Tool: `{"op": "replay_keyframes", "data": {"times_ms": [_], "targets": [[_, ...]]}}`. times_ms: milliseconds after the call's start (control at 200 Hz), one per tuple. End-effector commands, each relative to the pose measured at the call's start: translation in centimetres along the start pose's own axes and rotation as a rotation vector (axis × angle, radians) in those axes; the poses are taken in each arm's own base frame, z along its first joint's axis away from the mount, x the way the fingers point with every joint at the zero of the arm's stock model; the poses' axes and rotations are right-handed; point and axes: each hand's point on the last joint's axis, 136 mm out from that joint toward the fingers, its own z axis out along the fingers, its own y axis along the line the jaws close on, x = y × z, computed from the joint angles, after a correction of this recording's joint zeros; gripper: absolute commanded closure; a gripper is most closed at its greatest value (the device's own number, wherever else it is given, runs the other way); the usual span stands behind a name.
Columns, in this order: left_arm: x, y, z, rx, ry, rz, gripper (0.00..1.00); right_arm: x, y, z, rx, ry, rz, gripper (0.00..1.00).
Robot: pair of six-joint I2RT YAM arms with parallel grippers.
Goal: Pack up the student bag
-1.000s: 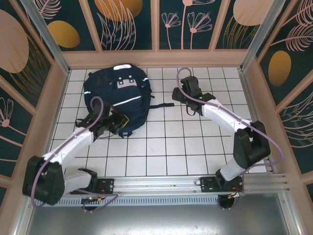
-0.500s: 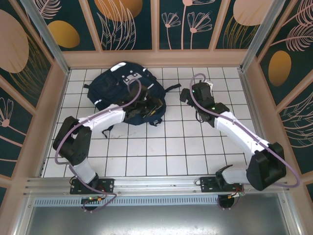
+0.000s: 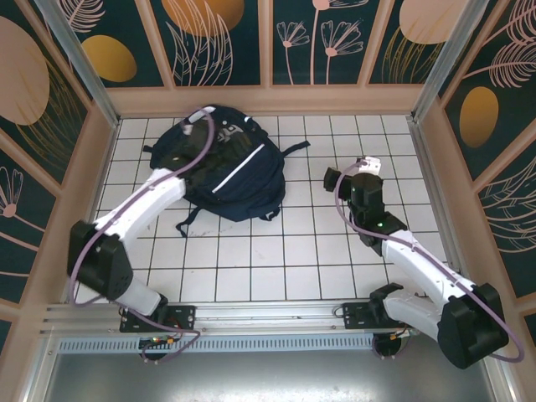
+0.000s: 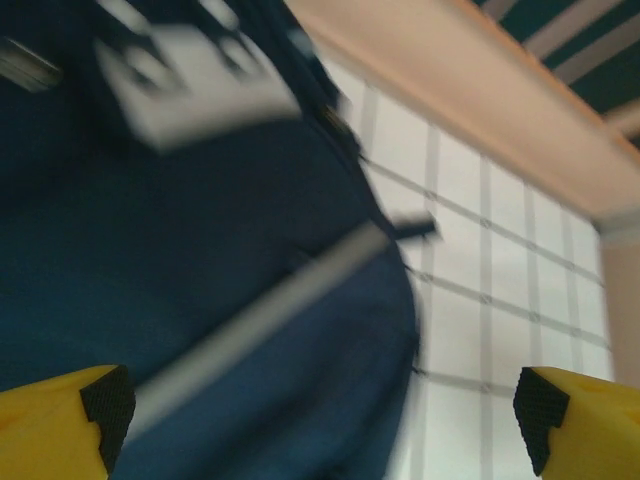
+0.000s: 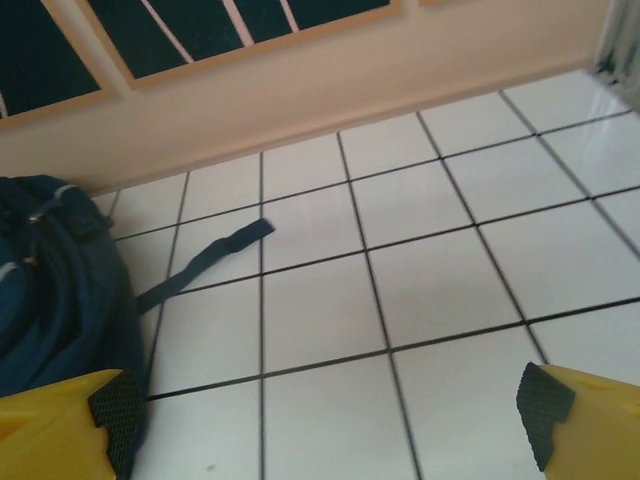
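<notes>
Nothing readable here, folks. The grey-white patch (image 4: 190, 85) on the student bag (image 3: 226, 167) carries dark marks, blurred past reading up close and too small from above.

A white tiled table (image 3: 310, 251) had dark grid lines; teal floral panels (image 3: 222, 50) stood at 12 o'clock, a metal rail (image 3: 268, 311) at 6 o'clock.

Top camera: high behind the arm bases, looking down on the whole white tiled table (image 3: 318, 251). Left wrist camera: close over the dark navy fabric backpack with white diagonal stripe (image 4: 200, 280), blurred, tilted toward the pale wooden back wall (image 4: 480, 80). Right wrist camera: low over tiles, facing that wall, backpack's edge at left. All three share backpack, tiles, wall.
</notes>
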Motion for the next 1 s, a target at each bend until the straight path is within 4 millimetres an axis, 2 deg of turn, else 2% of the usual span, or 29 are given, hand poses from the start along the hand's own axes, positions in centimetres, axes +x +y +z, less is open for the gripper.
{"op": "replay_keyframes", "data": {"times_ms": [0,115,135,255,320,380,435,530,575,695,801,936,996], "targets": [[-4.0,8.4,-2.4,-0.282,-0.190,0.124,0.01,-2.5,-2.9,0.6,0.126,-0.135,-0.007,0.01],[-6.5,13.2,-4.7,-0.426,-0.367,0.205,0.02,-2.1,-6.3,1.9,0.213,-0.143,0.030,0.01],[-6.2,14.4,-4.8,-0.458,-0.374,0.222,0.01,-2.0,-6.9,2.1,0.231,-0.143,0.025,0.01],[-7.1,19.2,-6.4,-0.610,-0.524,0.288,0.02,-1.3,-9.9,3.7,0.347,-0.142,-0.028,0.01],[-6.8,21.9,-6.3,-0.658,-0.562,0.283,0.01,-0.8,-11.3,4.5,0.378,-0.148,-0.042,0.01],[-6.4,23.3,-5.6,-0.654,-0.567,0.277,0.02,-0.2,-12.3,5.1,0.396,-0.151,-0.049,0.01],[-6.3,23.9,-5.2,-0.638,-0.594,0.257,0.01,0.3,-12.8,5.6,0.391,-0.155,-0.058,0.01],[-6.1,23.4,-4.3,-0.550,-0.643,0.293,0.02,0.9,-12.9,6.3,0.344,-0.161,-0.084,0.01],[-5.7,23.9,-4.2,-0.540,-0.669,0.282,0.02,1.1,-13.6,6.3,0.351,-0.175,-0.066,0.01],[-5.0,23.4,-4.1,-0.458,-0.727,0.344,0.01,2.5,-15.1,5.8,0.309,-0.192,0.004,0.01],[-3.8,23.6,-3.9,-0.390,-0.749,0.355,0.01,3.0,-14.2,5.7,0.227,-0.205,-0.019,0.01],[-2.6,22.0,-2.8,-0.256,-0.706,0.449,0.01,3.3,-12.9,6.1,0.144,-0.194,-0.048,0.01],[-2.3,22.1,-2.8,-0.238,-0.721,0.452,0.01,3.3,-12.5,5.9,0.105,-0.197,-0.056,0.01]]}}
